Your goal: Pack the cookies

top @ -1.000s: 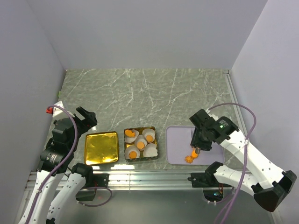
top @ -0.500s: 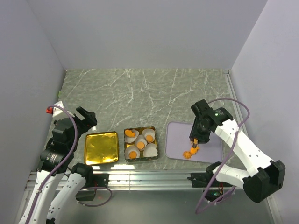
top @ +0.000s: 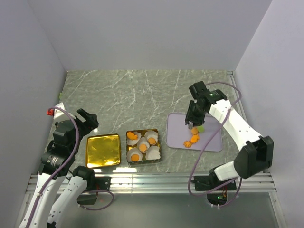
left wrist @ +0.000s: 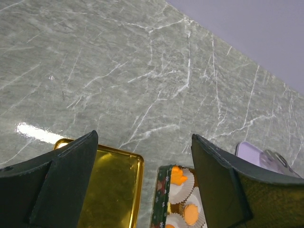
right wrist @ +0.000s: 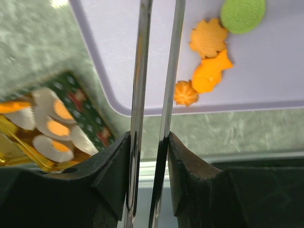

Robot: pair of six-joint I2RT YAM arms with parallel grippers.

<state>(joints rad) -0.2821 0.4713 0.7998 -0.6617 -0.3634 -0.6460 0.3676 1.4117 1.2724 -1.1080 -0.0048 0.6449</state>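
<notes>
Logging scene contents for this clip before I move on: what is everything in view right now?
flat lavender plastic tray: one, right of centre.
loose orange cookies: three, clustered on that tray.
round green cookie: one, beside them.
green patterned tin: one, centre front.
white paper cups: five, inside the tin.
cupped orange cookies: four visible, in those cups.
shiny gold rectangular tray: one, left of the tin.
grey-green marble tabletop: one, under everything.
left gripper: black, open, by the gold tray.
right gripper: black, holding metal tongs narrowly apart, over the lavender tray.
</notes>
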